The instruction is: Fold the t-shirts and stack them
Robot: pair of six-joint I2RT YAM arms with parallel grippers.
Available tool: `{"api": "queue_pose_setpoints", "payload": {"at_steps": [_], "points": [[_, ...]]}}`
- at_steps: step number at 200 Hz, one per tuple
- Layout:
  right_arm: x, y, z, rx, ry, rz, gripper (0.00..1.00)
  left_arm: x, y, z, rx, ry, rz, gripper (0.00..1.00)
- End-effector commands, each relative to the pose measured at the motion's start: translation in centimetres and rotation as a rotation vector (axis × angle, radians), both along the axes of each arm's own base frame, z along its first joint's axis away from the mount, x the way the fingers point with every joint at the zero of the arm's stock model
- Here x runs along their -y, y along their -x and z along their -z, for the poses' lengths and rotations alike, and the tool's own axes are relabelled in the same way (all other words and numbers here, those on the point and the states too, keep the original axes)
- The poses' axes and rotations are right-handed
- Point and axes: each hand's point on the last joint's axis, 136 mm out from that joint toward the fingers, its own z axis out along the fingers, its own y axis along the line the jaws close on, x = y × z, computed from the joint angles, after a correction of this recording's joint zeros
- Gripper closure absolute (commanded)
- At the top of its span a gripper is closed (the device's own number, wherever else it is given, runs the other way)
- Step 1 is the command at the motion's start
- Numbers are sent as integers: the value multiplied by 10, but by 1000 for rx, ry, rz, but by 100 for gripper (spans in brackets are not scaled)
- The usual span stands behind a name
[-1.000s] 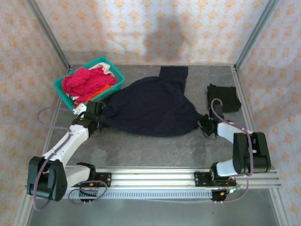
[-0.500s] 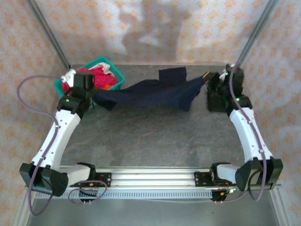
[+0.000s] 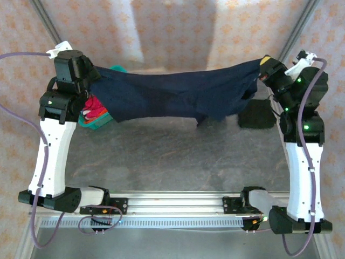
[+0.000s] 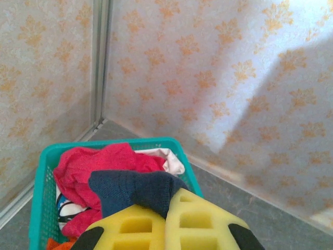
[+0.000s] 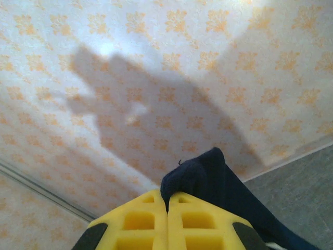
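A large dark navy t-shirt (image 3: 178,94) hangs stretched in the air between both raised arms, its lower edge sagging toward the table. My left gripper (image 3: 91,75) is shut on its left end, and the yellow pads (image 4: 140,226) pinch a navy fold (image 4: 135,190). My right gripper (image 3: 263,69) is shut on its right end, where navy cloth (image 5: 200,177) bulges above the closed pads (image 5: 187,229). A black t-shirt (image 3: 259,113) lies folded on the table at the right. A magenta-red t-shirt (image 4: 86,161) and a white one (image 4: 169,156) lie in the basket.
The teal basket (image 4: 156,143) stands at the back left corner, under my left gripper, partly hidden by the hanging shirt (image 3: 86,120). Patterned walls close in the back and both sides. An aluminium rail (image 3: 172,199) runs along the near edge.
Both arms have risen high and spread apart, lifting the navy t-shirt off the table until it hangs taut between them. Both grips stay shut.
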Motion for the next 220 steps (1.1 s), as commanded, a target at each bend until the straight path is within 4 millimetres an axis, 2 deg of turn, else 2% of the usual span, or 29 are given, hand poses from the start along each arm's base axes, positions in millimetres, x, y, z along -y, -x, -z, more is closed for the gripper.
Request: {"api": "queue_pose_setpoints", "payload": {"at_steps": [1, 20, 45, 51, 62, 78, 99, 116, 139, 151, 164, 177, 188, 197, 211, 220], "points": [[5, 7, -15, 32, 37, 21, 100, 3, 3, 4, -40, -32, 27, 100], [6, -6, -5, 3, 51, 24, 100, 6, -7, 10, -45, -30, 37, 100], [7, -36, 7, -30, 61, 19, 100, 12, -30, 16, -42, -22, 57, 100], [7, -52, 16, -56, 59, 16, 100, 13, -38, 17, -38, -20, 60, 100], [8, -71, 18, -58, 54, 15, 100, 16, -53, 19, -37, -20, 65, 100], [7, -95, 15, -53, 36, 1, 100, 18, -74, 20, -36, -23, 66, 100], [5, -114, -9, -12, 13, -23, 100, 20, -95, 6, -31, -32, 66, 100], [2, -112, -39, 48, 1, -41, 100, 19, -97, -24, 17, -36, 68, 100], [2, -91, -78, 128, 9, -38, 100, 15, -84, -67, 118, -43, 63, 100], [2, -76, -92, 161, 19, -30, 100, 11, -72, -82, 155, -45, 56, 100], [3, -61, -98, 182, 33, -22, 100, 8, -59, -87, 164, -51, 51, 100], [4, -54, -85, 152, 46, -14, 100, 9, -51, -81, 156, -50, 58, 100], [5, -54, -60, 91, 49, -6, 100, 9, -47, -67, 137, -42, 64, 100], [6, -56, -34, 34, 49, -2, 100, 10, -45, -47, 105, -33, 68, 100], [7, -56, 12, -60, 38, 0, 100, 11, -44, -6, 31, -17, 70, 100], [7, -55, 47, -134, 28, -1, 100, 13, -42, 20, -12, -2, 75, 100]]}}
